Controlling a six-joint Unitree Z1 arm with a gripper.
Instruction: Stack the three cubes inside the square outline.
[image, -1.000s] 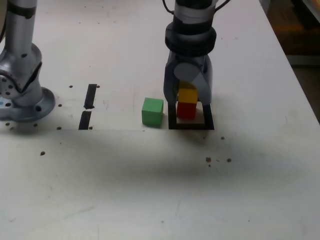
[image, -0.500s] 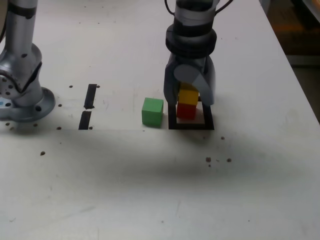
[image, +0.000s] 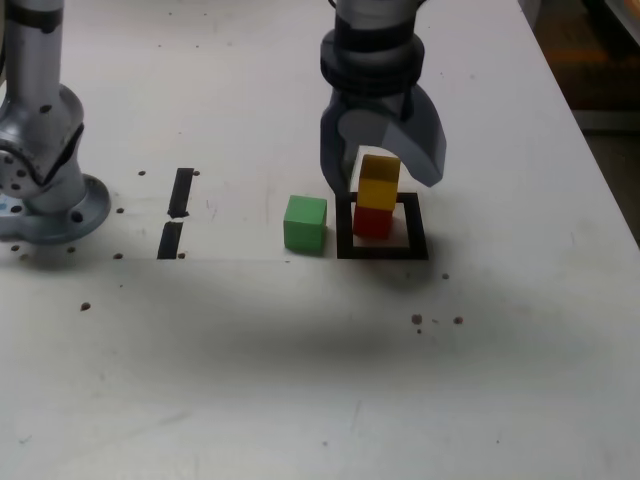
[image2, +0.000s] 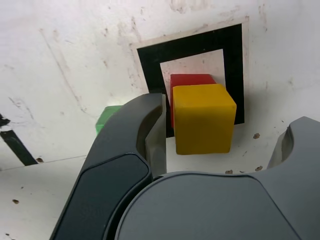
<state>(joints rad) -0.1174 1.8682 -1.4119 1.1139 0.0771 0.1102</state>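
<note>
Inside the square outline (image: 381, 253) (image2: 190, 45) the yellow cube (image: 378, 182) (image2: 202, 120) rests on the red cube (image: 373, 222) (image2: 190, 80). My gripper (image: 381, 180) (image2: 222, 137) hovers over this pair, open. Its fingers stand apart on either side of the yellow cube without touching it. Just outside the outline, toward the exterior view's left, the green cube (image: 305, 222) (image2: 106, 117) sits on the table.
Two short black tape strips (image: 180, 192) (image: 170, 240) lie further to the exterior view's left. A second arm's metal base (image: 45, 190) stands at that view's left edge. The table's edge (image: 605, 180) runs down the right. Small dark specks (image: 435, 320) dot the surface.
The jaws have spread wide and let go of the yellow cube, which stays on the red one. The gripper has risen slightly.
</note>
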